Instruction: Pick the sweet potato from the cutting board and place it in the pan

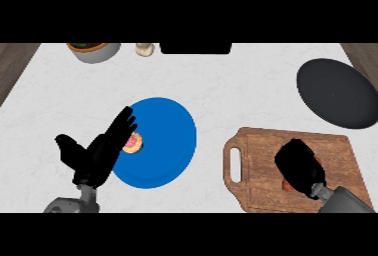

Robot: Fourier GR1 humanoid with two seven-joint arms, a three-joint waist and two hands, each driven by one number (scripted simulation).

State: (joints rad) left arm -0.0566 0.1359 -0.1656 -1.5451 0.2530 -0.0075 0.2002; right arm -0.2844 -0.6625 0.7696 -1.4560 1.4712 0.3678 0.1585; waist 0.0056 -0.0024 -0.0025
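Counting first: I see one brown wooden cutting board with a handle slot (258, 145) at the near right, one dark round pan (336, 92) at the far right, and one round blue plate (166, 130) left of centre on the pale marbled counter (221, 85). On the plate sits one small pink and tan round item (133, 143), close to its left edge; I cannot tell what it is. Along the far edge I count three more things: one grey bowl with orange and green contents (94, 50) at the far left, one small cream-coloured jar or shaker (145, 49) just right of it, and one flat black object (196, 48) cut off by the view's top.

Now the hands, one of each. My left hand (96, 152) shows at the near left, fingers straight and spread, thumb out to the left, grasping nothing. Its fingertips (127, 116) overlap the plate's left edge beside the pink item; whether they touch it I cannot tell.

My right hand (299, 165) is over the board's near middle, fingers curled down and bunched. Just under its near edge a small sliver of reddish-brown sweet potato (286, 185) peeks out on the board, almost wholly hidden by the hand. The fingers look curled round it. The pan lies close by, just beyond the board's far right corner.
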